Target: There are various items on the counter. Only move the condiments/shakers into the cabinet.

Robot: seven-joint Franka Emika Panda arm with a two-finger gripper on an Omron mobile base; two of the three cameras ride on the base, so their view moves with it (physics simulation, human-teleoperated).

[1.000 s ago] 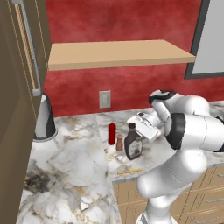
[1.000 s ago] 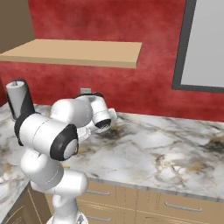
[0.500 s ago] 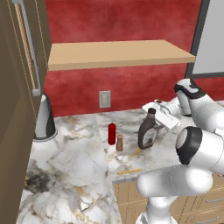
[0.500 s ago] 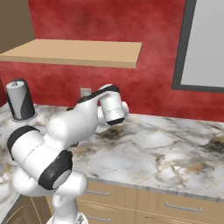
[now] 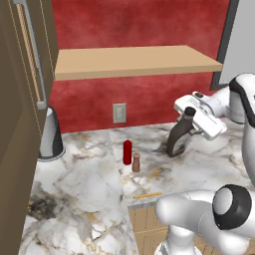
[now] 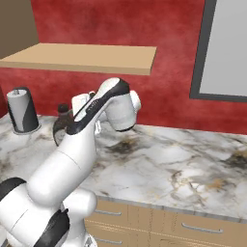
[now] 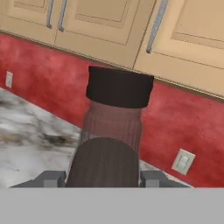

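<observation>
My gripper (image 5: pixel 191 121) is shut on the dark brown sauce bottle (image 5: pixel 177 138) just below its black cap and holds it tilted over the white marble counter (image 5: pixel 84 179). In the hand view the bottle (image 7: pixel 111 144) stands between my fingertips (image 7: pixel 50 177). The right base view shows the bottle (image 6: pixel 60 129) left of my gripper (image 6: pixel 79 115). The slim red bottle (image 5: pixel 127 152) and the short tan-brown shaker (image 5: pixel 136 162) stand together on the counter, left of the held bottle. The cabinet shelf (image 5: pixel 134 61) runs above, against the red wall.
A grey-and-black paper towel holder stands at the counter's back left, beside the tall dark brown door (image 5: pixel 20 99). A thin orange stick (image 5: pixel 147 195) lies near the counter's front edge. A wall outlet (image 5: pixel 119 112) sits behind the bottles. The counter (image 6: pixel 169 164) stretches to the right.
The arm has swung right and upward with the sauce bottle in its grip, carrying it away from the red bottle and the shaker. The bottle now tilts more.
</observation>
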